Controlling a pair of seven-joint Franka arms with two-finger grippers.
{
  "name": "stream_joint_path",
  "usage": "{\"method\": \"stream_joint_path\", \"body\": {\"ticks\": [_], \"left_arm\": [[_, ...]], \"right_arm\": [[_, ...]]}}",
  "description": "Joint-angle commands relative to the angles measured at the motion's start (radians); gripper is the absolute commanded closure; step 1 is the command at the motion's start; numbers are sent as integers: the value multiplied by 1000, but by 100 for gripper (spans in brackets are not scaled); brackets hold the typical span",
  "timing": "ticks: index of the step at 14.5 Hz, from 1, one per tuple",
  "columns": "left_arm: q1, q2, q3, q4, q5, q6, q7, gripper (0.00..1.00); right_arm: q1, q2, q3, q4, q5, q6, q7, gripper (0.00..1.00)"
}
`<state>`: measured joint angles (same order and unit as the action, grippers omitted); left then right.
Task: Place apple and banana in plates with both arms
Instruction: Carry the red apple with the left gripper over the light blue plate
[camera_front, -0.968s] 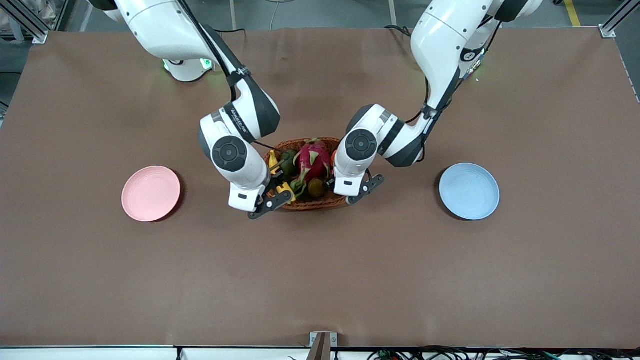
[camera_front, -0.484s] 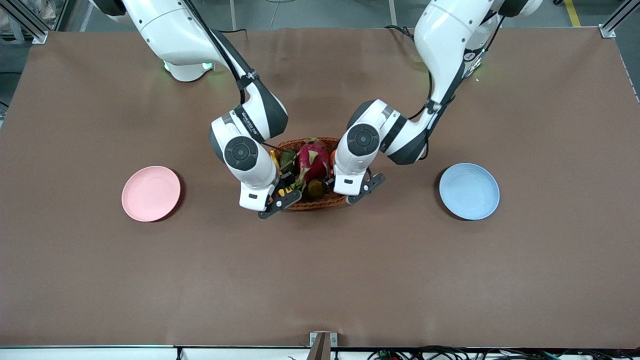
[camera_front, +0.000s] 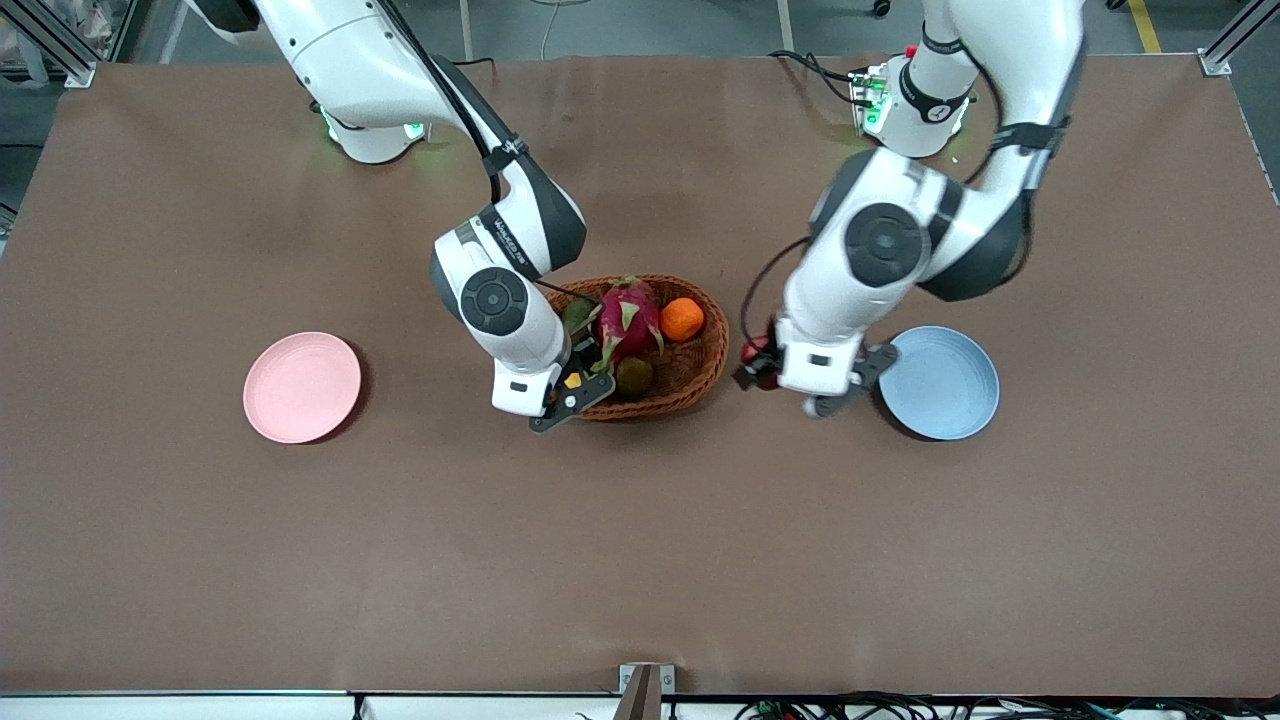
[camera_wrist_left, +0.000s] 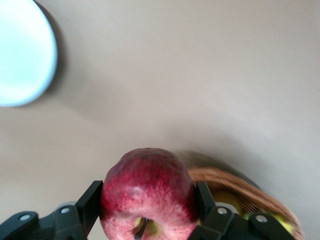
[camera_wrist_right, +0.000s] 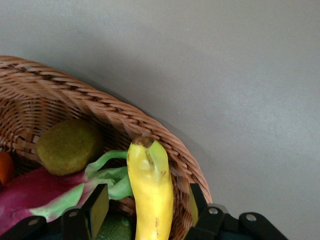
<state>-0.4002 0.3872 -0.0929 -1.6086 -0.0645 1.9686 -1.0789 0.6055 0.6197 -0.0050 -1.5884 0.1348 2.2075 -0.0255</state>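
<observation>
Red apple (camera_wrist_left: 148, 192) pinched in left gripper (camera_wrist_left: 149, 202), blue plate (camera_front: 945, 385) at its 3 o'clock: lower centred | right gripper (camera_wrist_right: 145, 207) open around banana (camera_wrist_right: 150, 192) in basket (camera_front: 700, 365): close, then lift clear of rim

We see a wide table (camera_front: 640, 560) covered with a matte brown cloth that runs nearly to every edge of the front view. Past its upper edge lies a grey floor (camera_front: 640, 25), crossed by a yellow painted line (camera_front: 1145, 25) toward the left arm's end. Aluminium frame posts (camera_front: 55, 45) stand at the two upper corners. Along the lower edge we make out a pale rail, a small metal bracket (camera_front: 645, 680) at its middle, and a tangle of dark cables (camera_front: 900, 708). The light falls evenly, with soft shadows on the cloth.
</observation>
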Motion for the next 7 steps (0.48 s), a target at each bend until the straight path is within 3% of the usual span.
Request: {"method": "stream_joint_path", "body": {"ticks": [1,3,7], "left_arm": [[59,-16,-8,-28,40,-65,53,83],[124,-31,-8,-52,43,-82,103,83],[299,-67,-11,-154,80,-66,368,82]], "right_arm": [[16,20,-7,8,20,35,-7,27],[17,26,-7,8,12,37,-14,34],[25,26,-9,8,-1,38,-17,34]]}}
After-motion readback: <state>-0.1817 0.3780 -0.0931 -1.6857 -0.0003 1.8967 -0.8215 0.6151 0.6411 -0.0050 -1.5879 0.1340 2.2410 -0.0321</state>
